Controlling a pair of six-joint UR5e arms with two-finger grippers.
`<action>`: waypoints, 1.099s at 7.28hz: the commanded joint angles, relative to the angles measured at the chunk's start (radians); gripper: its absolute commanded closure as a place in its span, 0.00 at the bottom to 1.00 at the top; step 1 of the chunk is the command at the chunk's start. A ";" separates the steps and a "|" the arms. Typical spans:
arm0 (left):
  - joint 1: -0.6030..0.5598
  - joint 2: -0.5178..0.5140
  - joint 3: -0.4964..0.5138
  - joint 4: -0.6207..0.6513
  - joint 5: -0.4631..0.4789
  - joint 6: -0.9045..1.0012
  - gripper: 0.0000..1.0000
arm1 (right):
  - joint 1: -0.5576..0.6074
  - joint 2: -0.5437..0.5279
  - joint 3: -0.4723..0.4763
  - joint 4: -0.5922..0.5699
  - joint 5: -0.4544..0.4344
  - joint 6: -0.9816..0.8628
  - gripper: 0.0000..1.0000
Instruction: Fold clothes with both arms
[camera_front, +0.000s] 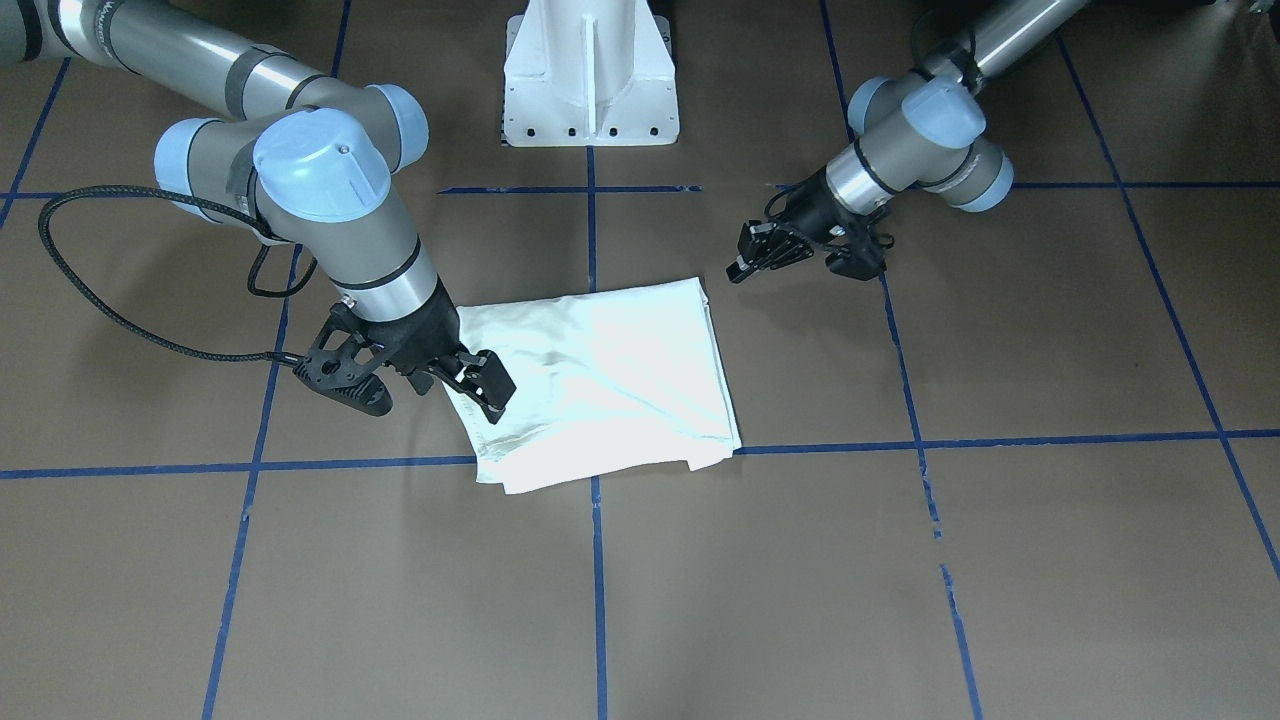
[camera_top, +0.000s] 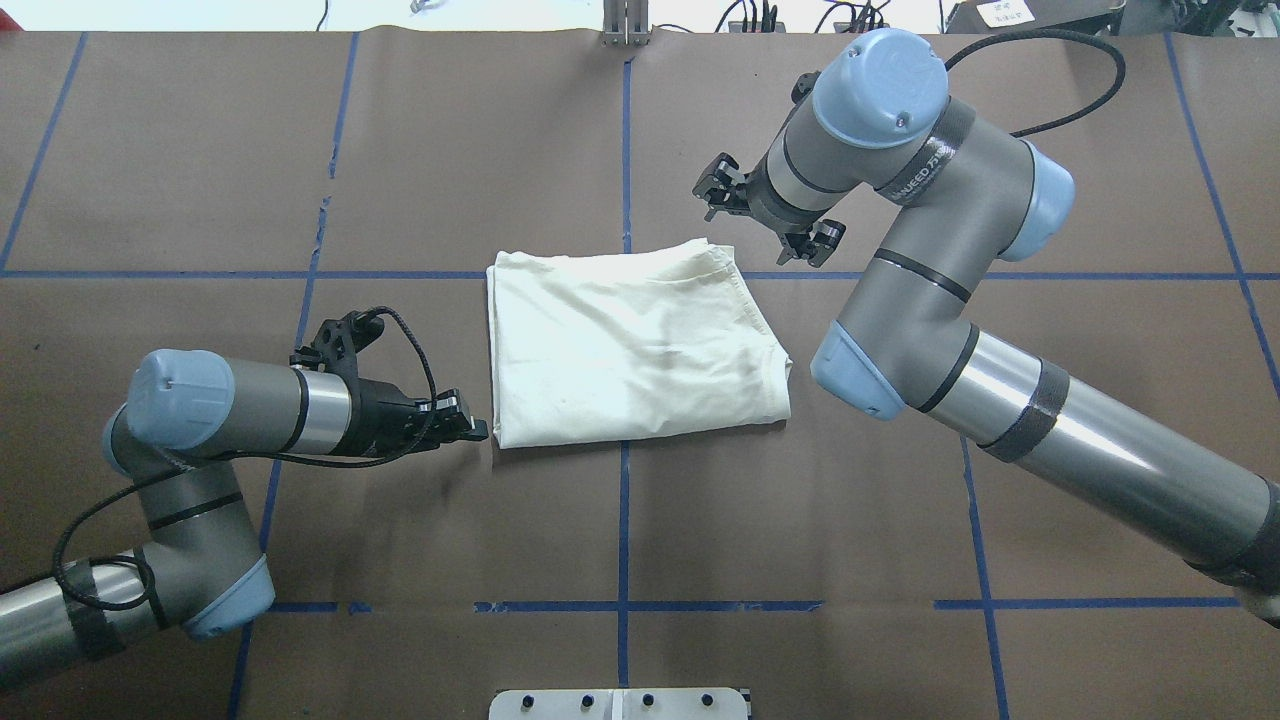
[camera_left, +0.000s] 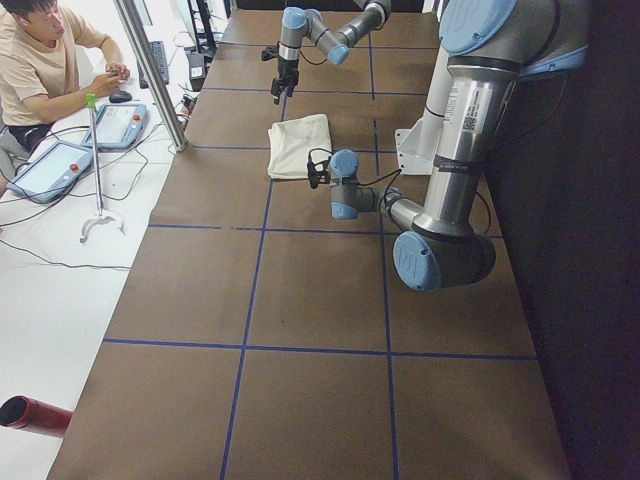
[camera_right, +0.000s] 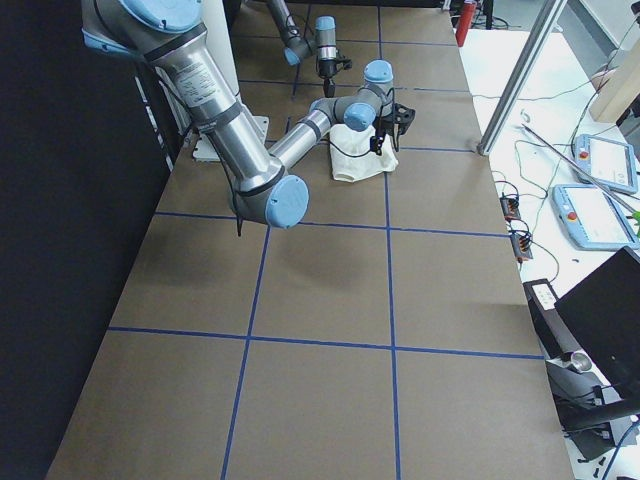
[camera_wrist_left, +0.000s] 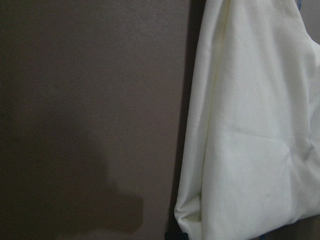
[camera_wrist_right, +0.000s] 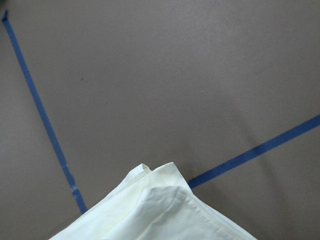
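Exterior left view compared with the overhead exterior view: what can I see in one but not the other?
Only the exterior left view shows a seated person beside the table, with tablet-like controllers nearby. Only the overhead view shows the plain top of the folded shirt squarely, with the left end effector just off its corner. Both show the left arm, the right arm and the blue tape grid.
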 joint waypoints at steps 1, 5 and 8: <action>-0.046 0.139 -0.129 0.000 -0.056 0.025 1.00 | 0.034 -0.096 0.100 -0.010 0.014 -0.080 0.00; -0.596 0.386 -0.091 0.041 -0.427 0.771 1.00 | 0.288 -0.436 0.227 -0.014 0.135 -0.639 0.00; -0.937 0.380 -0.094 0.512 -0.471 1.431 1.00 | 0.627 -0.595 0.221 -0.087 0.344 -1.143 0.00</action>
